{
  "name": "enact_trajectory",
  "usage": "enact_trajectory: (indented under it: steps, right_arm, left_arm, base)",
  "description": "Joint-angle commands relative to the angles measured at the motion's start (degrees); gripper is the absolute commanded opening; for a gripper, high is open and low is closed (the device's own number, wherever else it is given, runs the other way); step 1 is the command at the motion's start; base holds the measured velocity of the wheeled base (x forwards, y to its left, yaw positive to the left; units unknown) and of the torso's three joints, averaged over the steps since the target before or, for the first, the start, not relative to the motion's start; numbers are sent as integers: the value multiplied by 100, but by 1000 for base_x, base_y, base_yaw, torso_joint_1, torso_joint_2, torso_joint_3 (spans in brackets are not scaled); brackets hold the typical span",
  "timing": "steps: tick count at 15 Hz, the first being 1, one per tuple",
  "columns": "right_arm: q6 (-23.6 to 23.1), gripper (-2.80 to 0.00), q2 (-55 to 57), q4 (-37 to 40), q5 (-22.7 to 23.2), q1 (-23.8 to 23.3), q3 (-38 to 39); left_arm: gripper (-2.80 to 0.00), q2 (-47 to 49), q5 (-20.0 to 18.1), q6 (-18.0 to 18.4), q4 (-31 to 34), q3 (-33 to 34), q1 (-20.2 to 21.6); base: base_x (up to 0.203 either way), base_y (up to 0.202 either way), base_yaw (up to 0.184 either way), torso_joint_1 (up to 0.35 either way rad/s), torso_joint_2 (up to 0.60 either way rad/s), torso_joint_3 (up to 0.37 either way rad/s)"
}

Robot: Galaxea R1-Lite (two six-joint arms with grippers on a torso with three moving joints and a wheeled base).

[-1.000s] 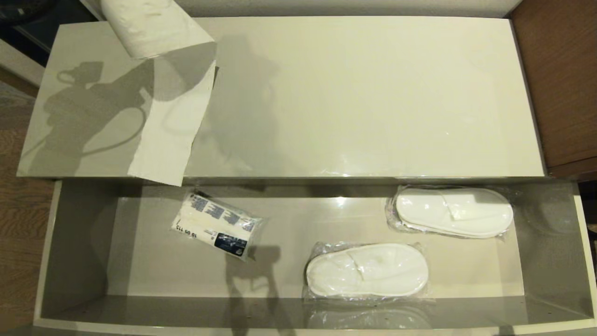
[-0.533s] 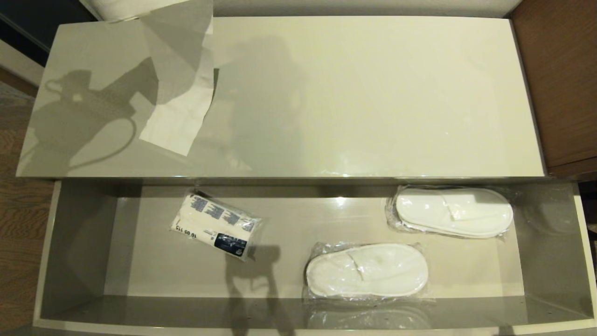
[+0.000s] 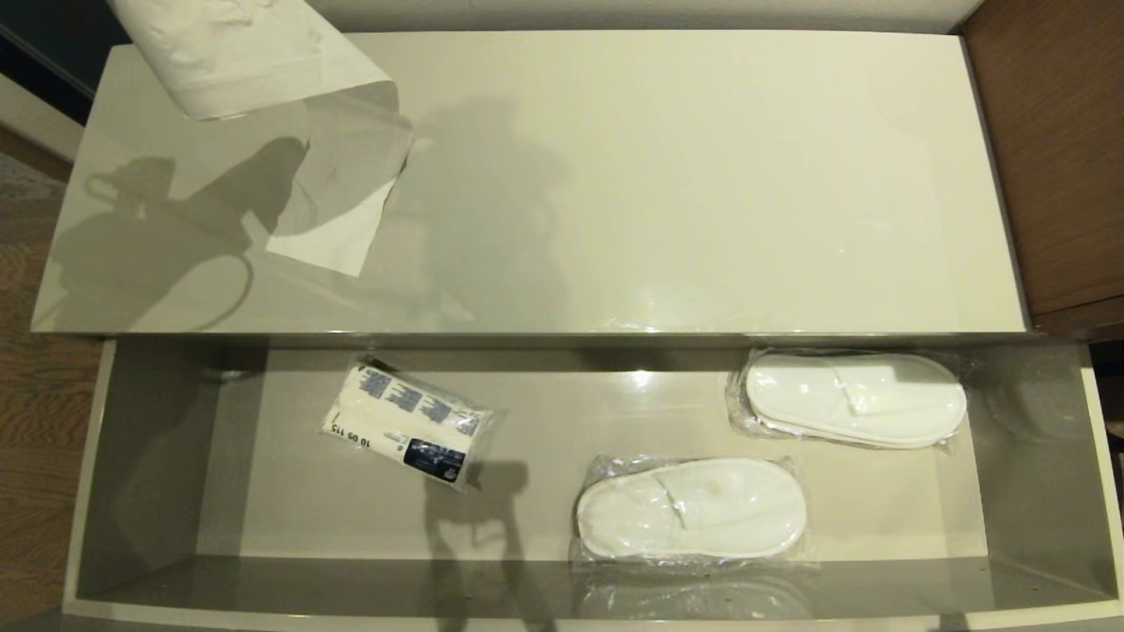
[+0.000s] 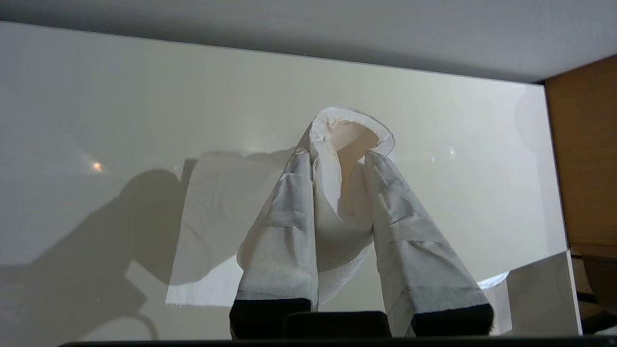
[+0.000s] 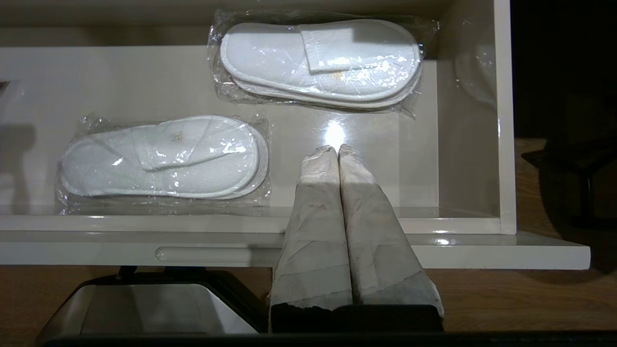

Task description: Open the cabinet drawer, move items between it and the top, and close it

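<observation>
Wrapped packet (image 3: 406, 428) in the drawer — printed "10 05 115", other print unreadable.

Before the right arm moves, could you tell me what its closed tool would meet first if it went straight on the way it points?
Probably the glossy beige-grey drawer floor, a bare patch between the two plastic-wrapped white slipper pairs. The right tool points there; depth is unclear.

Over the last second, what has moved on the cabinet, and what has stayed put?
The paper roll, gripped by the left pincer, stayed above the top's far left corner, bobbing out of view and back. Its loose tail was drawn back from overhanging the drawer and now ends on the top. Unchanged: both slipper pairs, the printed packet, the open drawer, and the shut right pincer.
</observation>
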Motion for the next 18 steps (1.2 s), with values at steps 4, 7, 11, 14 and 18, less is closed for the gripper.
enact_trajectory:
  steps: [4, 7, 11, 14, 18]
  right_arm:
    - [-5, -280, 4, -4, 4, 1, 9]
    - [-13, -280, 4, 5, 4, -7, 9]
    - [-5, -280, 4, 5, -5, -6, 9]
    - [-5, -280, 4, 5, -5, 1, 9]
    - [-13, -280, 4, 5, 4, 1, 9]
  left_arm:
    - [-280, -83, 149, 359, -657, 1374, 4]
    - [-280, 55, 455, 999, -1735, 3204, 0]
    - [-280, 535, 1200, 1614, -2355, 3561, -235]
    - [-280, 940, 1692, 1644, -3230, 3464, -237]
    - [-280, 1980, 2275, 1622, -3830, 2313, -239]
  base:
    - [0, 0, 0, 0, 0, 0]
    - [0, 0, 0, 0, 0, 0]
    - [0, 0, 0, 0, 0, 0]
    - [0, 0, 0, 0, 0, 0]
    - [0, 0, 0, 0, 0, 0]
